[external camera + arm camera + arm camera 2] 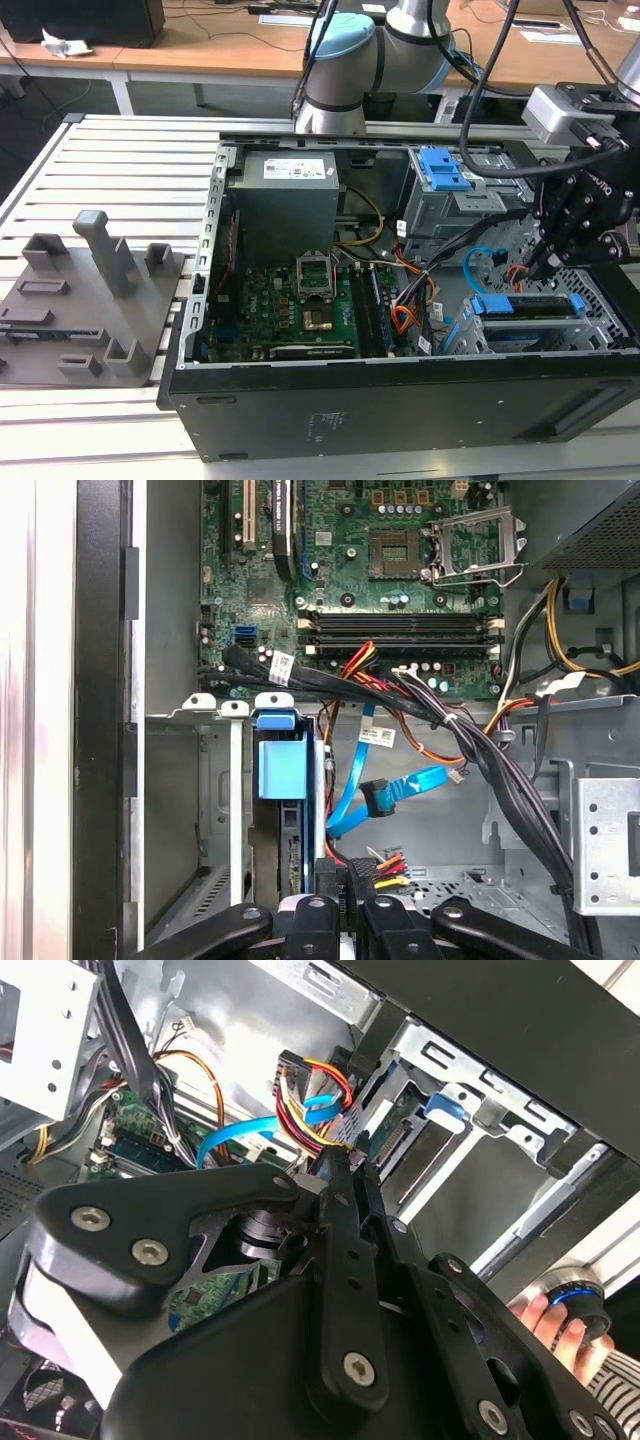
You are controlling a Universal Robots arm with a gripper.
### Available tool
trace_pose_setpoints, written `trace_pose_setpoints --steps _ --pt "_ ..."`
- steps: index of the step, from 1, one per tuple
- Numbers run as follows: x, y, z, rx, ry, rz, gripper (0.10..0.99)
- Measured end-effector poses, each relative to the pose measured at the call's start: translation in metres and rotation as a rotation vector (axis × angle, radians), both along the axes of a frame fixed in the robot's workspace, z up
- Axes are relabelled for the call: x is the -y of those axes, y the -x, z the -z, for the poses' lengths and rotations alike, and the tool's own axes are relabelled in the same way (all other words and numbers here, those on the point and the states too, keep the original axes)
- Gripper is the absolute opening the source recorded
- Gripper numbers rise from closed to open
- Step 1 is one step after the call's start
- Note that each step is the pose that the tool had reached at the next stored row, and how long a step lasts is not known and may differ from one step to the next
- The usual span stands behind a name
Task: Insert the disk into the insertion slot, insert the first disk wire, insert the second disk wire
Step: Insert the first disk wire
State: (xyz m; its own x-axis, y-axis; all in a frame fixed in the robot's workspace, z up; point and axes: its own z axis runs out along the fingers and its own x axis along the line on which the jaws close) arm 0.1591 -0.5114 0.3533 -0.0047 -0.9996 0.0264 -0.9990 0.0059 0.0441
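Claw (342, 878) pinched on plug of the first disk wire (388, 864), right beside the disk (283, 775), which sits in the insertion slot (215, 810). Risk: plug off-angle vs socket, jams or slips; the second disk wire (400, 785) loops nearby, could snag.
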Motion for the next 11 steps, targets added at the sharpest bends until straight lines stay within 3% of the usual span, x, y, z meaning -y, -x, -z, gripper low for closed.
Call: trace_pose_setpoints --steps 7,11 --pt "0.0004 -0.001 0.0064 0.0 0.0 0.0 0.165" --pt "0.0057 -0.0014 0.0075 0.0001 0.0 0.0 0.165"
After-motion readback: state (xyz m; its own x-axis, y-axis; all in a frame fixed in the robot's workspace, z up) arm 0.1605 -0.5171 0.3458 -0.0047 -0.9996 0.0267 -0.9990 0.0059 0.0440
